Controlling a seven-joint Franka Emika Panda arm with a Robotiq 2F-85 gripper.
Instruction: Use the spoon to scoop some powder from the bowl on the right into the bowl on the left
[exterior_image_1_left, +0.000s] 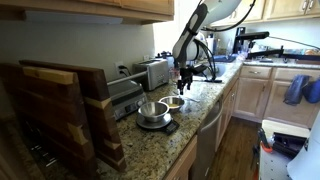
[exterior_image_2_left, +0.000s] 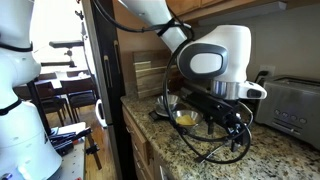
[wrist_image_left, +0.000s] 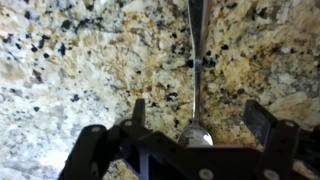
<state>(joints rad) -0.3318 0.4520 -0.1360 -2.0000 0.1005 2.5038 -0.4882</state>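
Observation:
A metal spoon (wrist_image_left: 196, 133) lies flat on the speckled granite counter (wrist_image_left: 70, 80), with its handle pointing away in the wrist view. My gripper (wrist_image_left: 198, 115) is open, with one finger on each side of the spoon's bowl and not closed on it. In an exterior view my gripper (exterior_image_1_left: 185, 84) hangs just above the counter behind two metal bowls: a larger one (exterior_image_1_left: 152, 108) and a smaller one (exterior_image_1_left: 174, 102). In an exterior view my gripper (exterior_image_2_left: 237, 125) is low over the counter next to a bowl holding yellow powder (exterior_image_2_left: 185, 117).
The larger bowl sits on a black scale (exterior_image_1_left: 157, 124). A toaster (exterior_image_1_left: 155, 72) stands at the back wall and also shows in an exterior view (exterior_image_2_left: 295, 105). Wooden cutting boards (exterior_image_1_left: 60, 110) stand at the near end. The counter edge (exterior_image_1_left: 205, 115) drops to the floor.

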